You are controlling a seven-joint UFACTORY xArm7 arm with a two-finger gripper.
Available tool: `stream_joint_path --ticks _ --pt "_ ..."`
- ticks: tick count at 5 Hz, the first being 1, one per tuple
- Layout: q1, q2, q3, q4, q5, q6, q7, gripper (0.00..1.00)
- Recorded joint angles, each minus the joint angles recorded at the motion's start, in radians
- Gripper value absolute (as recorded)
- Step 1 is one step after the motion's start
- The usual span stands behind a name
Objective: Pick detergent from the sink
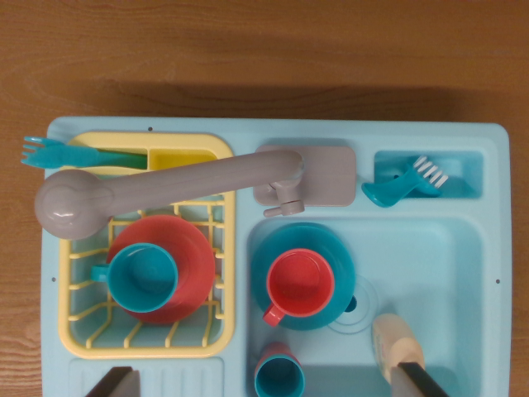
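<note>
The detergent [395, 339] is a cream bottle lying in the light blue sink basin [438, 265], near its lower right. My gripper [266, 385] is open, and only its two dark fingertips show at the bottom edge. The right fingertip [421, 380] overlaps the bottle's lower end. The left fingertip [111, 382] hangs over the ribbed drainboard. Nothing is held between the fingers.
A red cup [299, 283] sits on a teal plate [331, 248] in the basin, with a teal cup [278, 374] below it. The grey faucet [165, 186] swings left over the yellow rack [219, 273], which holds a red plate and a teal cup [142, 277]. A teal brush [405, 184] lies in the top right recess.
</note>
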Motion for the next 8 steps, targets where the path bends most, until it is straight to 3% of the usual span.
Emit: stream_joint_path --ticks 5,7,8 --pt "-0.0012 0.002 -0.004 -0.017 -0.0021 -0.017 -0.005 0.0" --pt "-0.0024 0.003 -0.009 -0.034 -0.0042 -0.034 -0.01 0.0" --pt "-0.0041 0.006 -0.015 -0.057 -0.0072 -0.058 -0.016 0.0"
